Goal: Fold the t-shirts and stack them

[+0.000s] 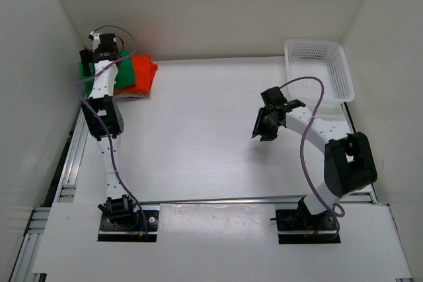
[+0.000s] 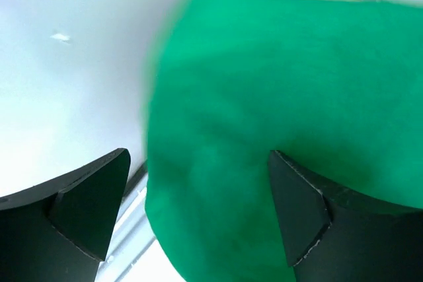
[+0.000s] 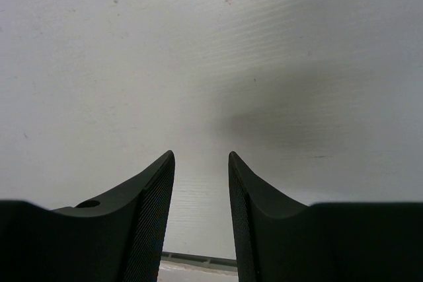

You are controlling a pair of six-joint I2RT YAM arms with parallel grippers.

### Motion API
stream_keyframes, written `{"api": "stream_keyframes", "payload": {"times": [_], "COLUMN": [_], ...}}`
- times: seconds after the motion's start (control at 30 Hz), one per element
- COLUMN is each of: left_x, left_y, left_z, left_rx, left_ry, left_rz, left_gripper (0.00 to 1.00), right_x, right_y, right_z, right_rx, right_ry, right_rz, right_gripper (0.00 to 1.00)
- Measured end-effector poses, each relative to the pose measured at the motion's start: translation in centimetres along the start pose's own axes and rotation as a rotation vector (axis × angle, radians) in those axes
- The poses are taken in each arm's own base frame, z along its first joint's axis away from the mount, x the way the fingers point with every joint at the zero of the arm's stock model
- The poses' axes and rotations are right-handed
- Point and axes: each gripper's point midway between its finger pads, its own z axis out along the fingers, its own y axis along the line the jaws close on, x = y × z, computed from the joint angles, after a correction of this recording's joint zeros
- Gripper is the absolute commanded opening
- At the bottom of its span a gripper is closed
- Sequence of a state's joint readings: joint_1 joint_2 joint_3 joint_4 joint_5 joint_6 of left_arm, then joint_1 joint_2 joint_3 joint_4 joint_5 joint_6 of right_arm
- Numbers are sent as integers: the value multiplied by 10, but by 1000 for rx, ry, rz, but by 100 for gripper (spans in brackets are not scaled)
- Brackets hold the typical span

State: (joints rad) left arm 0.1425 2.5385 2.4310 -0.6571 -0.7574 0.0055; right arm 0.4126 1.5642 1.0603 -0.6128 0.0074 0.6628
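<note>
Top external view: a white counter (image 1: 198,117) is walled in by white panels, with two robot arms fixed at its near edge. At the far left corner sits a pile of folded clothes. A green t-shirt (image 1: 86,70) lies on top at the left side of the pile. An orange-red t-shirt (image 1: 140,74) shows just beside it on the right. A thin strip of purple t-shirt (image 1: 132,97) peeks out along the pile's near edge, under the orange-red one. The left arm reaches out to this corner, and the left pincer (image 1: 104,44) hangs directly over the green t-shirt.

Left wrist view: the left pincer is released, with its two black fingers (image 2: 92,209) spread wide. Green cloth fills the space below and between them. The left finger stands clear of the cloth.

Further right in the top view, the right pincer (image 1: 261,131) hovers over bare counter, well apart from the pile.

Right wrist view: its fingers (image 3: 149,216) stand partly apart with a narrow gap, grasping nothing.

At the far right corner, a white mesh basket (image 1: 345,74) rests on the counter.
</note>
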Motion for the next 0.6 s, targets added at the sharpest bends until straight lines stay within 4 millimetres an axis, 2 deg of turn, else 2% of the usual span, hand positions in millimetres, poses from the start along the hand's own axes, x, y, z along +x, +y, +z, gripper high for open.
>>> {"api": "stream_keyframes", "payload": {"times": [0.13,0.37,0.5,0.6], "left_x": [-17,-46,-45,-33], "left_y": [16,37,45,45], "left_z": [-1,-21,-51,-101], "left_rx": [-44,-76,-40,50], "left_ry": [-43,-108,-108,-111], "left_rz": [-52,-117,-96,-49], "left_gripper": [97,97,100,100], "right_x": [-4,-9,-8,-7], "right_y": [5,10,9,7], "right_z": [1,0,-1,-4], "right_rx": [-10,-18,-16,-11], "right_ry": [4,-3,2,2], "right_rz": [-3,-8,-9,-16], "right_gripper": [43,43,43,44]}}
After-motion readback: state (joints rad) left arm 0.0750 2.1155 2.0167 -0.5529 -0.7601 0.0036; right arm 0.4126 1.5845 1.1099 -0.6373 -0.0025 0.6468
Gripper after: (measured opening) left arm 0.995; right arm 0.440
